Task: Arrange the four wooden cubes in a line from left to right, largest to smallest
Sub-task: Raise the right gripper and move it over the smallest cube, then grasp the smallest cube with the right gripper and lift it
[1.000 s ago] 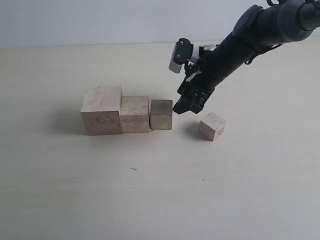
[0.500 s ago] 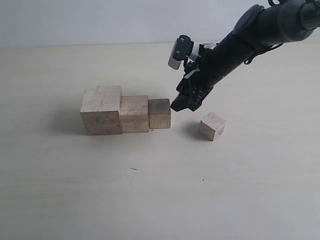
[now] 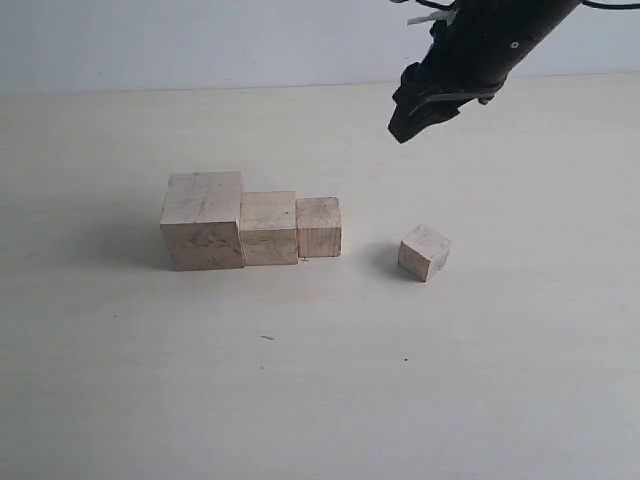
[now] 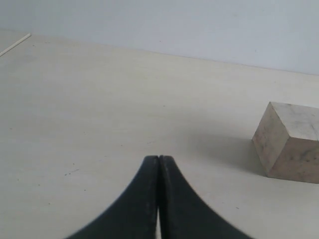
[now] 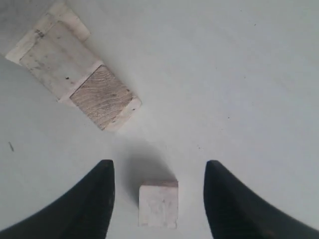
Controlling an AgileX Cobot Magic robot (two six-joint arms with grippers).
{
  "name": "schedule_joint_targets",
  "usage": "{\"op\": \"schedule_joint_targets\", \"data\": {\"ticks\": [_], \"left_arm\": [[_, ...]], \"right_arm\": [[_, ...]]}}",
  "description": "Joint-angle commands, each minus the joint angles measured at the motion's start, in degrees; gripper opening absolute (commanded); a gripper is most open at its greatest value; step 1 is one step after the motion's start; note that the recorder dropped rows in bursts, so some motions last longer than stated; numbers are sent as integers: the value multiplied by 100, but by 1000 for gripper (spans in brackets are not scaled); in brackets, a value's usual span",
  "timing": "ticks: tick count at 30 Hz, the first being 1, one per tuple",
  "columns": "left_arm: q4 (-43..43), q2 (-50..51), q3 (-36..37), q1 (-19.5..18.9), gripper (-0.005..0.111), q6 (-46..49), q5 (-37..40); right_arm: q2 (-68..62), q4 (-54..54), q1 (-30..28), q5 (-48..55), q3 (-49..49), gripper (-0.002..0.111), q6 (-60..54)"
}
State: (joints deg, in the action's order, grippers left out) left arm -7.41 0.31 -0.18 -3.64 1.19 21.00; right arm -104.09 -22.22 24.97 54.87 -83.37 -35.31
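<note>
Right claw point(image 3: 408, 120) has been raised clear, jaws apart; left claw point(image 4: 158, 167) is held together. Three larger cubes point(image 3: 269, 228) are aligned, touching; smallest cube point(image 3: 424, 251) remains unplaced, apart at right.

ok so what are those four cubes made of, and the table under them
All four, from the largest cube to the smallest cube, look like bare unpainted wood: pale beige, matt, with dark specks. Brown grain shows on the third cube in the right wrist view. The table is pale, smooth and matt; laminate or painted board, I cannot tell which.
</note>
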Motion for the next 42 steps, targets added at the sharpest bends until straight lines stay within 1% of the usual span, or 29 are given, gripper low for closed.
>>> {"op": "schedule_joint_targets", "data": {"ticks": [1,2,4,8,13,14,15,16,17,18,19,21,23,25,32,34,36,37,41,42], "left_arm": [[9,-31,18,35,0,5,-38],[9,-31,18,35,0,5,-38],[9,-31,18,35,0,5,-38],[9,-31,18,35,0,5,-38],[9,-31,18,35,0,5,-38],[9,-31,18,35,0,5,-38],[9,-31,18,35,0,5,-38],[9,-31,18,35,0,5,-38],[9,-31,18,35,0,5,-38],[9,-31,18,35,0,5,-38],[9,-31,18,35,0,5,-38],[9,-31,18,35,0,5,-38],[9,-31,18,35,0,5,-38],[9,-31,18,35,0,5,-38],[9,-31,18,35,0,5,-38],[9,-31,18,35,0,5,-38],[9,-31,18,35,0,5,-38],[9,-31,18,35,0,5,-38],[9,-31,18,35,0,5,-38],[9,-31,18,35,0,5,-38]], "right_arm": [[471,395,-11,547,13,49,502],[625,668,-11,707,87,49,861],[1017,1022,-11,514,510,49,1149],[1462,1023,-11,-687,1649,49,1501],[1252,651,0,-1174,2409,49,1278],[1095,332,0,-1250,2537,49,918],[1022,177,0,-1260,2539,49,705],[844,-297,0,-1314,2528,49,75],[783,-494,0,-1350,2529,49,-189],[624,-722,0,-1388,2529,49,-725],[551,-733,0,-1430,2529,49,-852],[335,-721,0,-1604,2529,53,-866],[186,-578,0,-1793,2529,65,-866],[123,-454,0,-1897,2529,69,-855],[-315,-454,0,-2184,2529,69,-855],[-398,-454,0,-2199,2529,67,-855],[-471,-454,0,-2187,2529,58,-855],[-481,-454,0,-2187,2529,47,-855],[-465,-454,0,-2114,2463,22,-855],[-452,-454,0,-1976,2385,13,-855]]}}
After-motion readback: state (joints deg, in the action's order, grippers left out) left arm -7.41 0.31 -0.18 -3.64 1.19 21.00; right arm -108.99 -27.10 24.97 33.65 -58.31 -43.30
